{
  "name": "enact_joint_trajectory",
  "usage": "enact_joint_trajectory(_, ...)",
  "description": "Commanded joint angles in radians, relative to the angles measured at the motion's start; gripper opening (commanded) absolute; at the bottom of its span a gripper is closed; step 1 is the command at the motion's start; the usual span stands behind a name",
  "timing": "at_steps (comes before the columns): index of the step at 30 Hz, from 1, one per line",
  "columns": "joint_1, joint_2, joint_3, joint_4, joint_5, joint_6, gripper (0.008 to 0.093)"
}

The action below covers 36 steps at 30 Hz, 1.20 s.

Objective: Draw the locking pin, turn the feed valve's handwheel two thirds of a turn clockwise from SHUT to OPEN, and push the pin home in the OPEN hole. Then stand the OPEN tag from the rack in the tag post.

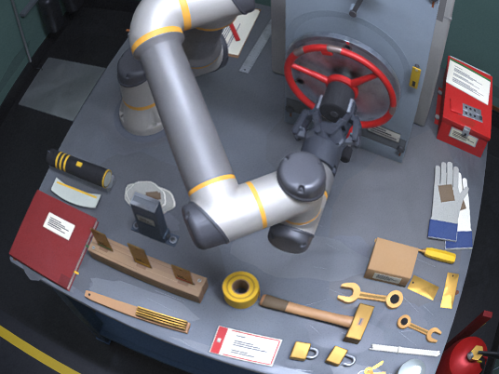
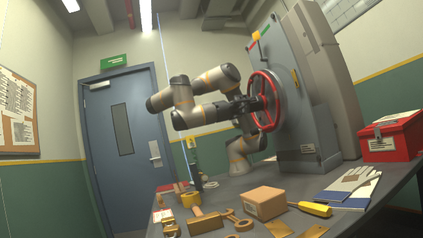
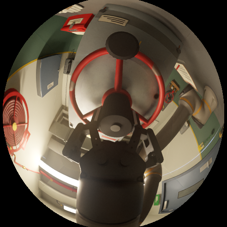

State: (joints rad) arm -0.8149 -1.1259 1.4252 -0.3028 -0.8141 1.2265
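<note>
The red handwheel (image 1: 341,80) stands on the grey valve panel (image 2: 289,96), with a dark hub knob (image 1: 336,103) projecting from its centre toward me. The locking pin's dark round head (image 3: 122,45) shows at the wheel's rim in the wrist camera. On the table's near left, a wooden rack (image 1: 147,268) holds three brown tags, and the dark tag post (image 1: 150,216) stands behind it. My gripper (image 1: 331,122) reaches level at the wheel's centre and is closed around the hub knob (image 3: 116,115).
A red box (image 1: 465,106) sits right of the panel. Gloves (image 1: 449,201), a cardboard box (image 1: 391,261), a screwdriver, wrenches, a hammer (image 1: 321,315), padlocks and a yellow tape roll (image 1: 240,289) crowd the near table. A red book (image 1: 52,237) and a torch (image 1: 79,168) lie on the left.
</note>
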Motion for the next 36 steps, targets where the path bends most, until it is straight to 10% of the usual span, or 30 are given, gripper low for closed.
enact_joint_trajectory(1, 0.001, -0.001, 0.0, 0.001, 0.0, 0.0, 0.016)
enact_joint_trajectory(36, 0.001, 0.0, 0.0, 0.001, 0.0, 0.318, 0.008)
